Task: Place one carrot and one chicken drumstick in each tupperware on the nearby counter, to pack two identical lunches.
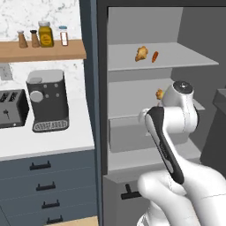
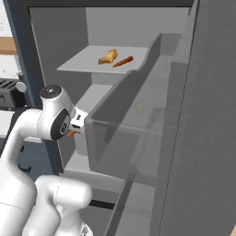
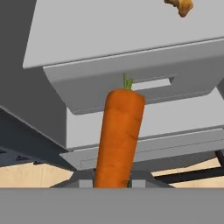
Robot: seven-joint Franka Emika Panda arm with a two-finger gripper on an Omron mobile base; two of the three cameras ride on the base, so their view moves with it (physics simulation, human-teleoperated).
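We've got a carrot (image 3: 119,135) in the gripper (image 3: 114,183): jaws nearly closed on its narrow end, the thick green-stubbed end sticking out centre frame in the hand view. In the right base view a bit of orange shows at the hand, left of centre, just outside the fridge (image 2: 138,120).

Handling, as we judge it: light, stiff, smooth tapered skin, so it could slide toward the thin end or pivot if swung fast. A mid-body grip would be steadier; holding near one end leaves a long lever. Not fragile.

Still inside: second carrot (image 1: 155,56) and a drumstick (image 1: 141,54) side by side on the top shelf (image 1: 185,55), upper middle of the left base view; another drumstick (image 1: 159,93) one shelf down, just left of the arm.

Counter (image 1: 44,141) is lower left there, holding the toaster (image 1: 11,108) and coffee machine (image 1: 47,100).
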